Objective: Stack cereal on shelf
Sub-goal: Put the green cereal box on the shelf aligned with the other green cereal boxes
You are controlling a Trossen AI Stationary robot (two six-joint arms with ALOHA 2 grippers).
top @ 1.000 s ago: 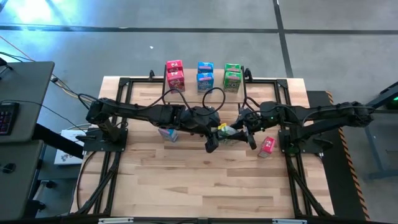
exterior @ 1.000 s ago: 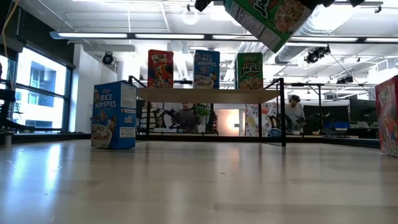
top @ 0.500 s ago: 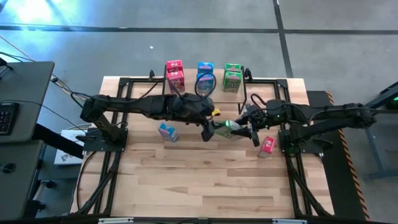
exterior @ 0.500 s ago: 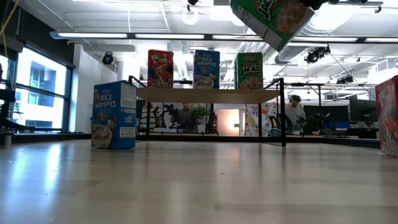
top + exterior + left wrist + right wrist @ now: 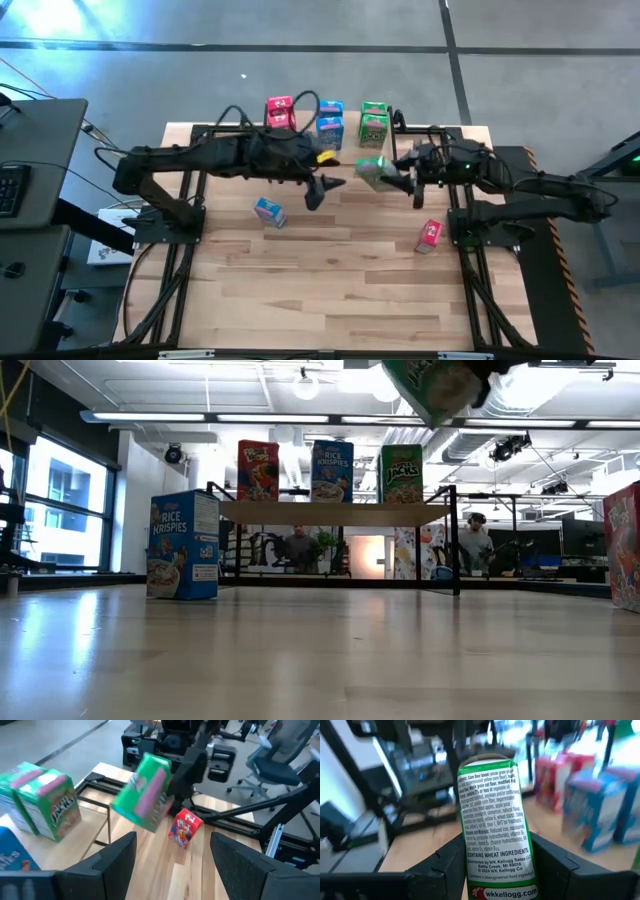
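Observation:
My right gripper is shut on a green cereal box, held high above the table just in front of the shelf; the box also shows at the top of the low view. My left gripper is open and empty, in the air left of that box. On the shelf stand red, blue and green boxes. A blue box and a red box rest on the tabletop. My right gripper pinches the green box between its two fingers, one on each broad face, with the narrow ingredients side facing the wrist camera. The fingers come level from the table's right. The box is lifted clear and tilted.
The shelf stands at the table's far edge between black frame rails. The left wrist view shows two green boxes side by side there. Open wood lies toward the near edge. People sit in the room beyond.
My right gripper has carried the green box from mid-table toward the far edge, close to the shelf, still lifted and tilted. My left gripper has drawn away from the box, toward the far left.

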